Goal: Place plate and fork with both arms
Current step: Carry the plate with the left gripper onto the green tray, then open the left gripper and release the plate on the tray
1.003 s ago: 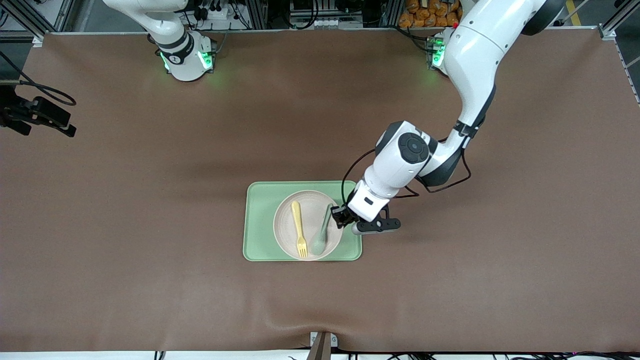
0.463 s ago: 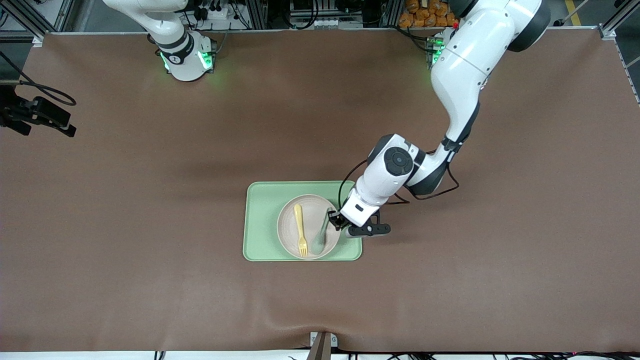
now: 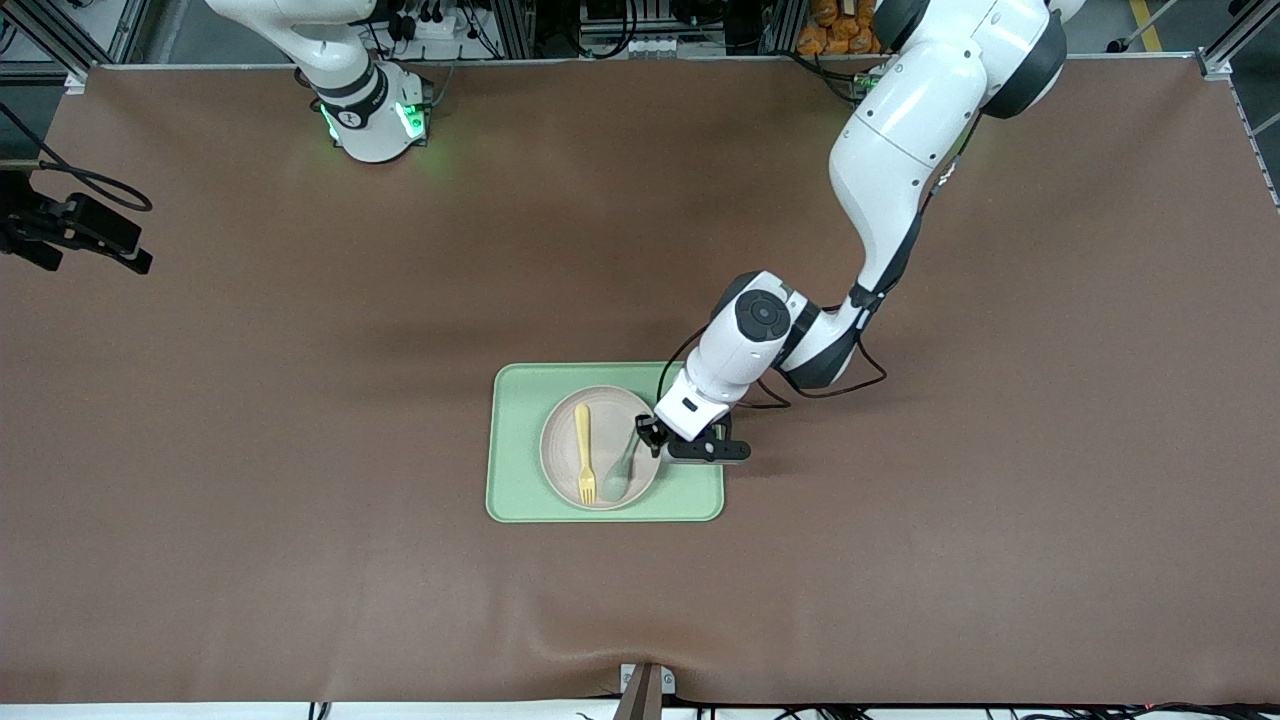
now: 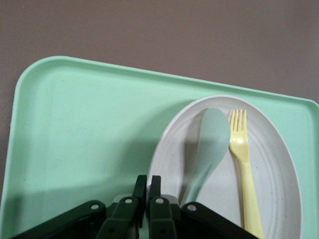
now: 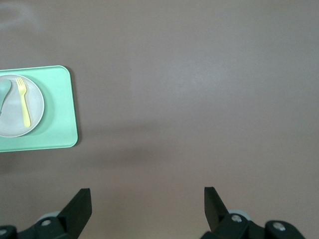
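— Where is the plate (image 3: 600,447)?

— On the green tray (image 3: 520,440), which lies on the brown table (image 3: 300,400) about midway between the two arms' ends and nearer the front camera's edge than the bases. The plate sits about mid-tray, with bare tray showing at both ends.

— And the fork (image 3: 585,454)?

— It lies flat in the plate, tines pointing toward the front camera's edge. A pale grey-green spoon (image 3: 622,468) rests just beside it in the same plate, on the left arm's side, its bowl also toward the camera.

— What is the left gripper (image 3: 652,437) doing?

— It is at the plate's rim on the left arm's side. In the left wrist view its fingers (image 4: 147,191) are pressed together on that rim — the plate (image 4: 279,164) is pinched at its edge, with the spoon's handle running right next to them.

— The right one?

— The right arm waits. Its gripper (image 5: 147,204) shows in its own wrist view and at the left edge of the front view, fingers spread wide and holding nothing, over bare table well apart from the tray (image 5: 60,109).
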Robot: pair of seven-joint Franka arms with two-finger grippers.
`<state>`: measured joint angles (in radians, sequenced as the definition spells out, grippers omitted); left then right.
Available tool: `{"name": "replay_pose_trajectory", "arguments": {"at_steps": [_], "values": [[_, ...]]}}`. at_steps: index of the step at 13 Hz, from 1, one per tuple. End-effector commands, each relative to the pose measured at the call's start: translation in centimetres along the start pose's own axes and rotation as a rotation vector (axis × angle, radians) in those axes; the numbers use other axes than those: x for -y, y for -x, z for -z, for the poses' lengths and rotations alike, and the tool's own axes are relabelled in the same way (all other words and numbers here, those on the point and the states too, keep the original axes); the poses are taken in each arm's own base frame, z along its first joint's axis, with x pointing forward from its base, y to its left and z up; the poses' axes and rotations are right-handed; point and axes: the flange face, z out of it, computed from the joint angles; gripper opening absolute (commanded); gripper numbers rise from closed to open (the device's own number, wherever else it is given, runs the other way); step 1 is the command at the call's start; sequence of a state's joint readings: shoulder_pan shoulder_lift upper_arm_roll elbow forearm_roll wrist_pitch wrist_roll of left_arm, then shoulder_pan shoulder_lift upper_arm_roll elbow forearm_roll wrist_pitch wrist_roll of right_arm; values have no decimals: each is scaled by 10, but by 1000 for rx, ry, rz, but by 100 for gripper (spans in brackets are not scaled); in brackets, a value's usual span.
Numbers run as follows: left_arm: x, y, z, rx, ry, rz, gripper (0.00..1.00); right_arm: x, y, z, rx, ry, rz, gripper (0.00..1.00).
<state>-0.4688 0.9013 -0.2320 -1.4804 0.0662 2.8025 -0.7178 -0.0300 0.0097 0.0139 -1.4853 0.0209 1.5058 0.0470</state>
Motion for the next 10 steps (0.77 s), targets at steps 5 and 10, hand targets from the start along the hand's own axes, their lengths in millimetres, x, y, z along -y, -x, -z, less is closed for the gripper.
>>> {"name": "replay_pose_trajectory", "arguments": {"at_steps": [5, 10], "values": [[3, -33, 31, -67, 7, 22, 100, 4, 2, 3, -1, -14, 4, 100], [27, -89, 98, -110, -26, 68, 100, 2, 2, 4, -7, -13, 11, 100]]}}
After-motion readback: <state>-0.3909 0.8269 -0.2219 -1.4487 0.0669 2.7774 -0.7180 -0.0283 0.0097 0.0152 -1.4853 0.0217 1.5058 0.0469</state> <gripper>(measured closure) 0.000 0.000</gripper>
